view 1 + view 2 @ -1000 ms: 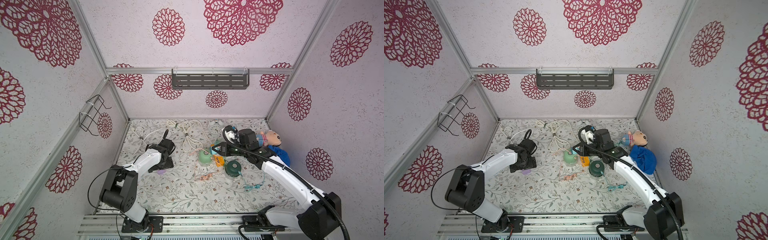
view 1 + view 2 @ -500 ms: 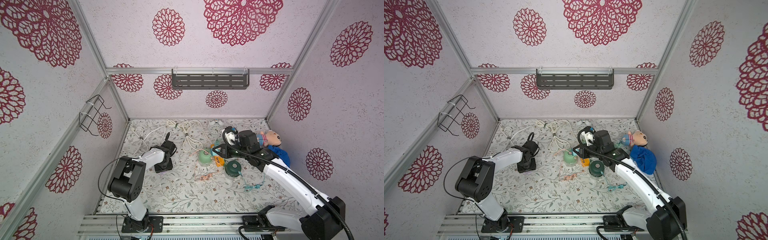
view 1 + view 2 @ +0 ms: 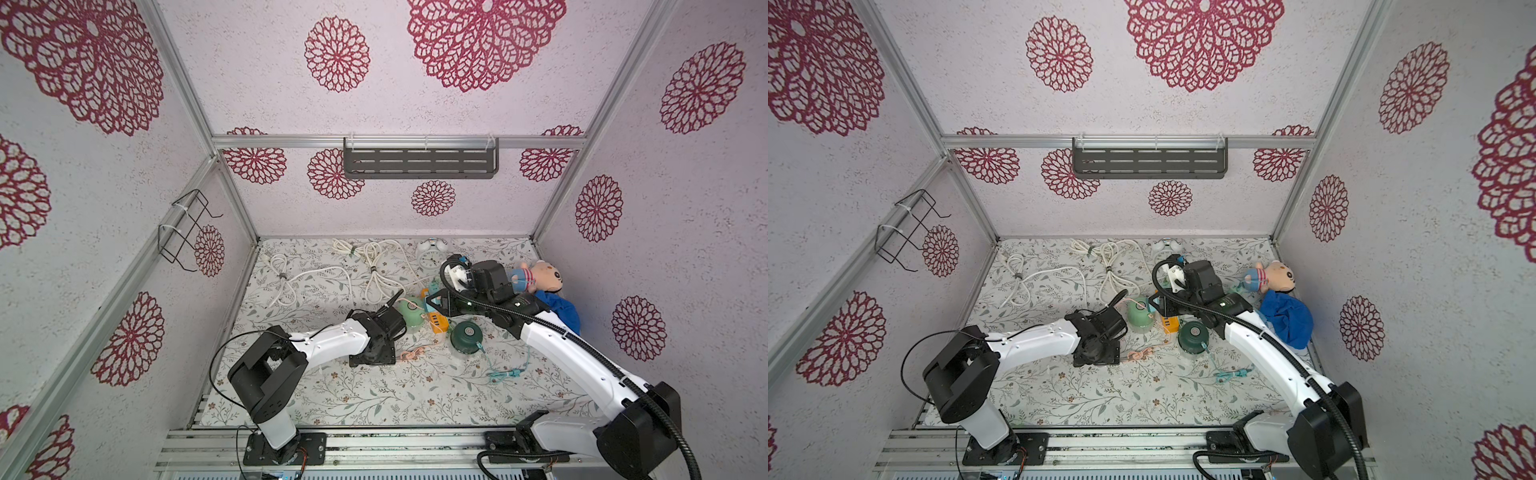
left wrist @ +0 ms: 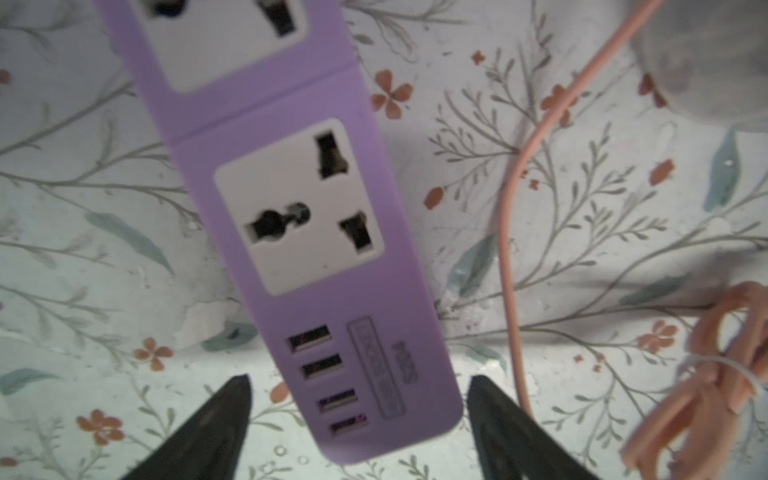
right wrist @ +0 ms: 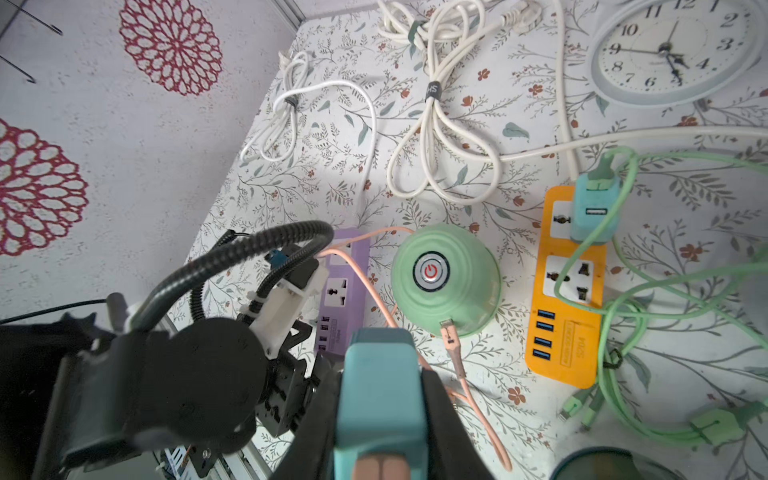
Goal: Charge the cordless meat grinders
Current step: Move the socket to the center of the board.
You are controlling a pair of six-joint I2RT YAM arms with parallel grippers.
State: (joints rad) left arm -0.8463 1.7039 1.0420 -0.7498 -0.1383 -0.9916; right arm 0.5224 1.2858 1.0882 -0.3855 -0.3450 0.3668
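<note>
Your left gripper (image 4: 357, 380) is spread wide over the purple strip (image 4: 257, 108), maybe to steady it, and your right gripper (image 3: 434, 300) pinches a teal plug (image 5: 378, 399), likely to power the pink cord (image 5: 457, 361) in the mint grinder (image 3: 411, 309), which stands mid-frame in both top views.

The purple power strip (image 4: 291, 216) runs past the left wrist view's edge, its printed label (image 4: 376, 370) too blurred to read; the right wrist view's edge cuts off the clock (image 5: 669, 58) and most of the dark green grinder (image 5: 602, 467).
</note>
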